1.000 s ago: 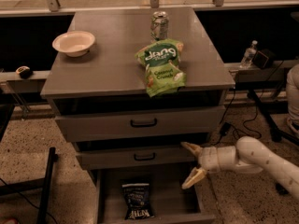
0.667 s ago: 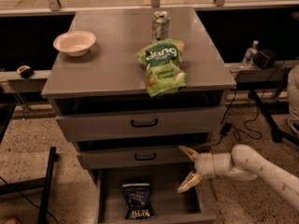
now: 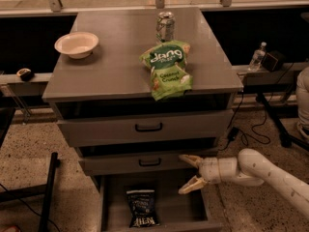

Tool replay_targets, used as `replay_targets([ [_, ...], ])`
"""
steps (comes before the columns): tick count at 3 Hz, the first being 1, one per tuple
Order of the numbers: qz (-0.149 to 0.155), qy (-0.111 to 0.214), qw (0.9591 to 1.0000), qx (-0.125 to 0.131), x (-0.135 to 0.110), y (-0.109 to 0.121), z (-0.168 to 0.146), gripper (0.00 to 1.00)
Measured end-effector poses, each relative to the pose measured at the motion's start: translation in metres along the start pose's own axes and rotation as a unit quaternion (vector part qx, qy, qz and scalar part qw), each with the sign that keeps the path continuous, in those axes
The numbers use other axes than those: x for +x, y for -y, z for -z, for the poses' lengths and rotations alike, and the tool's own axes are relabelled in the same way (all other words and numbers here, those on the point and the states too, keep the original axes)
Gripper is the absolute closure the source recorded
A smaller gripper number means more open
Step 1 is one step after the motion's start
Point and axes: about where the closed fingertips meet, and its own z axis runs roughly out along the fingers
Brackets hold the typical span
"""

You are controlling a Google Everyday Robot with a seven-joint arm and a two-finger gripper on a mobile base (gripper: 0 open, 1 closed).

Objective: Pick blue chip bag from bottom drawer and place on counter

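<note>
Gripper (image 3: 191,174) fingers apart over bottom drawer (image 3: 181,208) R side, blue chip bag (image 3: 142,207) below-left, untouched.

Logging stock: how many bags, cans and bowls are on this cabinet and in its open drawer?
Bags: 2 (green bag, blue chip bag)
Can: 1
Bowl: 1
Total: 4
Gripper: open, at bottom drawer's right side
</note>
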Motion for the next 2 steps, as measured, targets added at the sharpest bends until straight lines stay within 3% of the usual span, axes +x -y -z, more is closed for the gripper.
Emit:
replay_targets([
  [1, 0.017, 0.040, 0.9990, 0.001, -0.0128, -0.0014, 0.0036, 0.42],
  [2, 0.019, 0.044, 0.9989, -0.001, -0.0141, -0.0022, 0.0033, 0.42],
])
